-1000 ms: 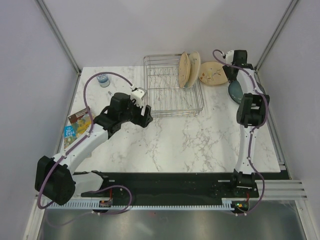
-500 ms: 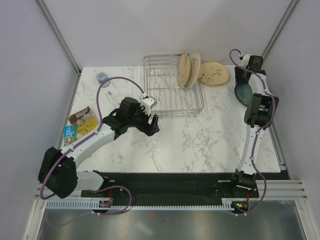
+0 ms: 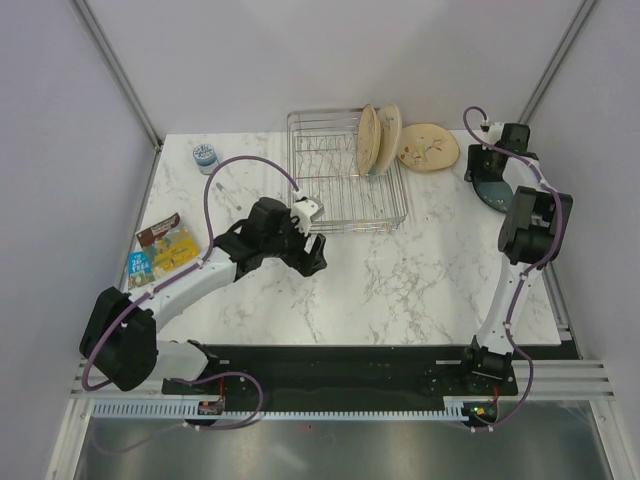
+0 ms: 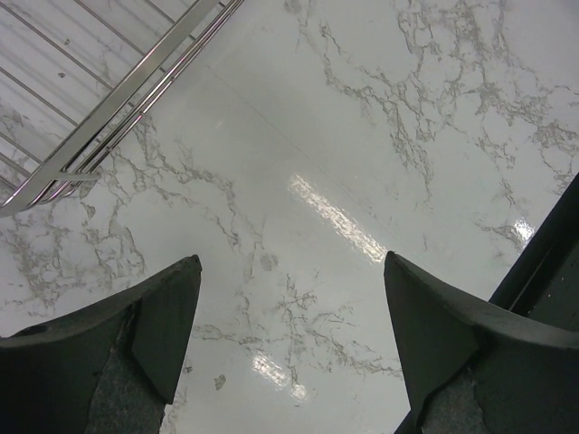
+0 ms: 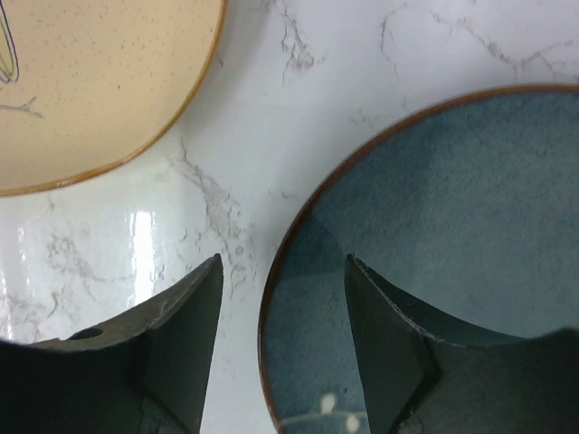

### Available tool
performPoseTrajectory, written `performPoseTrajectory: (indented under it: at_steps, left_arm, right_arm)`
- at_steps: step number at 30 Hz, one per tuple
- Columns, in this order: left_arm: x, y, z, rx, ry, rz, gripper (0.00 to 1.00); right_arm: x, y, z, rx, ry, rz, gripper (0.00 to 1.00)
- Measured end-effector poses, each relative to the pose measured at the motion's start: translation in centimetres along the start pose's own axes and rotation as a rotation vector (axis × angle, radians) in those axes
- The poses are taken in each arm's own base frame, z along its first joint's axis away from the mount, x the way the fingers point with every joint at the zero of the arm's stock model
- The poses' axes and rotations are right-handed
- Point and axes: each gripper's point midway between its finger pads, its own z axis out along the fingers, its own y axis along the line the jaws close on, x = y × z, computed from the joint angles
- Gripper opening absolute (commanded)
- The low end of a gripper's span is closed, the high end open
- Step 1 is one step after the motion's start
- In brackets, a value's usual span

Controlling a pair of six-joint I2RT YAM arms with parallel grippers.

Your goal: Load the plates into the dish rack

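The silver wire dish rack [image 3: 340, 190] stands at the back middle, its corner also in the left wrist view [image 4: 109, 108]. Two plates [image 3: 377, 140] stand on edge in the rack's right end. A cream-tan plate with leaf sprigs [image 3: 428, 147] [image 5: 90, 81] lies flat to the right of the rack. A dark teal plate [image 3: 495, 192] [image 5: 452, 217] lies further right, partly under the right arm. My right gripper [image 3: 478, 172] [image 5: 282, 271] is open and straddles the teal plate's left rim, one finger over the plate, one over the marble. My left gripper [image 3: 316, 254] [image 4: 291, 262] hangs open over bare marble, near the rack's front left corner.
A small blue-lidded jar [image 3: 205, 157] sits at the back left. Snack packets [image 3: 160, 248] lie by the left edge. Grey walls close in the table on three sides, and a black base strip [image 3: 340, 365] runs along the front.
My left arm swung right and nearer, away from the rack's left side. My right gripper drew back from the cream plate to the teal plate's rim, its jaws a little wider.
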Motion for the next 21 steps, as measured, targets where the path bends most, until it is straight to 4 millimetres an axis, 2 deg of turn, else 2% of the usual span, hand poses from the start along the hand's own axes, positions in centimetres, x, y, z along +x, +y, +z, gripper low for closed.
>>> performPoseTrajectory:
  at_steps: [4,8,10,11,13,14,17,20,21]
  left_arm:
    - [0.0,-0.2,0.1,0.005,-0.001,0.004,0.89]
    - [0.0,-0.3,0.1,0.006,-0.001,0.006,0.89]
    - [0.0,-0.3,0.1,0.006,-0.001,0.006,0.89]
    - [0.0,-0.3,0.1,0.006,-0.001,0.006,0.89]
    - [-0.1,-0.3,0.1,0.006,-0.001,0.006,0.89]
    - [0.0,-0.3,0.1,0.006,-0.001,0.006,0.89]
    - [0.0,-0.4,0.1,0.007,-0.001,0.007,0.89]
    - [-0.1,-0.4,0.1,0.007,-0.005,0.008,0.89]
    - [-0.2,-0.4,0.1,0.007,-0.008,0.007,0.89]
  right_arm:
    - [-0.1,-0.3,-1.4,0.014,-0.029,0.038,0.59]
    - [-0.9,-2.2,-2.0,0.052,-0.068,0.065,0.54]
    - [-0.6,-3.4,-2.2,0.073,-0.072,0.081,0.47]
    - [-0.4,-3.9,-2.3,0.085,-0.069,0.087,0.38]
    - [0.0,-4.8,-2.5,0.106,-0.059,0.096,0.29]
    - [0.3,-5.2,-2.5,0.115,-0.054,0.103,0.21]
    - [1.2,-5.9,-2.3,0.134,-0.026,0.11,0.1]
    - [3.2,-5.6,-1.7,0.12,0.037,0.103,0.06]
    - [3.2,-5.5,-1.8,0.12,0.042,0.092,0.05]
